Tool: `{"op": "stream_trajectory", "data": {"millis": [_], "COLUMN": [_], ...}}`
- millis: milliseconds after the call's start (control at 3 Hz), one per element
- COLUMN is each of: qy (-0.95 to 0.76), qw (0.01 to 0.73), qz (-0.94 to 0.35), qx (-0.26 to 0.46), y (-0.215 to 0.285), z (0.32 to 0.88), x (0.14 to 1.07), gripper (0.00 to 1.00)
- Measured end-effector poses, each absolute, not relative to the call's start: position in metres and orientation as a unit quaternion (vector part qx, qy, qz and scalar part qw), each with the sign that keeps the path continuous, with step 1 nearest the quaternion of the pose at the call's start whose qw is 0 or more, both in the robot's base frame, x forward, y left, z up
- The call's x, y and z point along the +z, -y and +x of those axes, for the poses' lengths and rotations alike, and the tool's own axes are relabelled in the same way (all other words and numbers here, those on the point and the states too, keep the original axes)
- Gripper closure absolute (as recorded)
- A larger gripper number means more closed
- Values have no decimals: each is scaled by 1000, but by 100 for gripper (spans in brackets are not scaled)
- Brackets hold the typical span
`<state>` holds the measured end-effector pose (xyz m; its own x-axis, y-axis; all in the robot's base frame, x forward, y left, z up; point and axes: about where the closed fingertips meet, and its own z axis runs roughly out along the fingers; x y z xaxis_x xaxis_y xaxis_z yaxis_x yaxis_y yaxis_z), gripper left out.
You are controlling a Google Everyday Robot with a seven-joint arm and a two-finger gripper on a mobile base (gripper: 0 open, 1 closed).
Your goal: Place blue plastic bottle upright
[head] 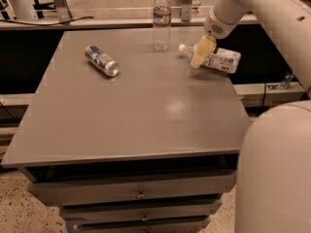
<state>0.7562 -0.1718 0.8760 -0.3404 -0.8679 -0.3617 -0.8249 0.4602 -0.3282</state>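
The blue plastic bottle (221, 60) lies on its side near the right edge of the grey table (146, 110). Its white cap (182, 47) points left and its white and pale-blue label faces up. My gripper (200, 52) hangs from the white arm (243, 4) that comes in from the upper right. It sits right over the bottle's neck and shoulder, covering that part. Whether it touches the bottle does not show.
A slimmer clear bottle (162, 21) stands upright at the table's back edge, left of the gripper. A silver-and-blue can (102, 60) lies on its side at the back left. Drawers (141, 194) run below the table. My white body (277, 169) fills the lower right.
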Motion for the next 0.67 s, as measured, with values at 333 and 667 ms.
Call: {"op": "stream_trajectory", "data": {"millis": [333,667], "qy": [-828,-834], "qw": [234,217], "qz": [-508,-508], "qx": [-36,-23], "y": [180,181], "z": [769,773], "x": [856,842], "gripper": [0,14]}}
